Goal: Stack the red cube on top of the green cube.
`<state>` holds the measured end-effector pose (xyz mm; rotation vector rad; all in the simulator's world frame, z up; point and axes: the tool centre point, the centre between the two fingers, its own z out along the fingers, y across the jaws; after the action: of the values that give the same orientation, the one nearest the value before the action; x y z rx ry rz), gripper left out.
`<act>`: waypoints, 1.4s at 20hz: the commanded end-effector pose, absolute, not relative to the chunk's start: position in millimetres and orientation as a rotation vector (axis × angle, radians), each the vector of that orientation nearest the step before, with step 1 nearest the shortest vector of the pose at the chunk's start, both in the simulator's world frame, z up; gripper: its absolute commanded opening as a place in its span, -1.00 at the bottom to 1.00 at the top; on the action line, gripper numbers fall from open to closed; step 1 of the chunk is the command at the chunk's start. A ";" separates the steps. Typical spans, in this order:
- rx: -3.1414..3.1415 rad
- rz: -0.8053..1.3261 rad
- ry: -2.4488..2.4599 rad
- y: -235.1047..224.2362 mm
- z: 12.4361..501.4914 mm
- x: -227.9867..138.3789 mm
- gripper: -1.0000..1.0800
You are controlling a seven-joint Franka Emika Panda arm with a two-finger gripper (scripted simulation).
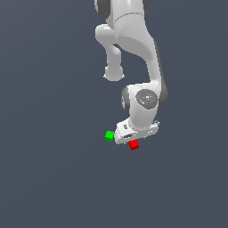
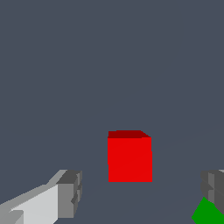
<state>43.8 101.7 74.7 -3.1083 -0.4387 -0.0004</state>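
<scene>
We saw the gripper spread wide in the wrist view, its two grey fingertips standing well apart with a broad gap of bare floor between them, and nothing was clamped or carried in that gap. The red cube sat on the dark grey floor in line with the gap but beyond the fingertips, not yet between the pads, and we could make out no contact between it and either finger. The green cube showed only as a corner at the edge of that view, overlapping the lower part of the other fingertip; whether it touched that finger we could not tell. In the exterior view the white arm reached down with its hand low over the floor, and the fingers themselves were hidden beneath it. There the red cube lay just below the hand's lower edge, while the green cube rested at the hand's end toward the exterior view's left. The two cubes lay near each other but apart, each sitting on the floor, with neither one on top of the other
</scene>
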 end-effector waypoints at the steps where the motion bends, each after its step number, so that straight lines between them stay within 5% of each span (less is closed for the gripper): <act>1: -3.107 0.000 -0.462 106.3 69.5 45.2 0.92; 27: -3.108 0.000 -0.462 106.1 20.0 45.4 0.92; 28: -3.108 0.000 -0.462 106.1 20.0 45.4 -1.00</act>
<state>44.7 106.0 19.8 -3.1075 -0.4620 0.0018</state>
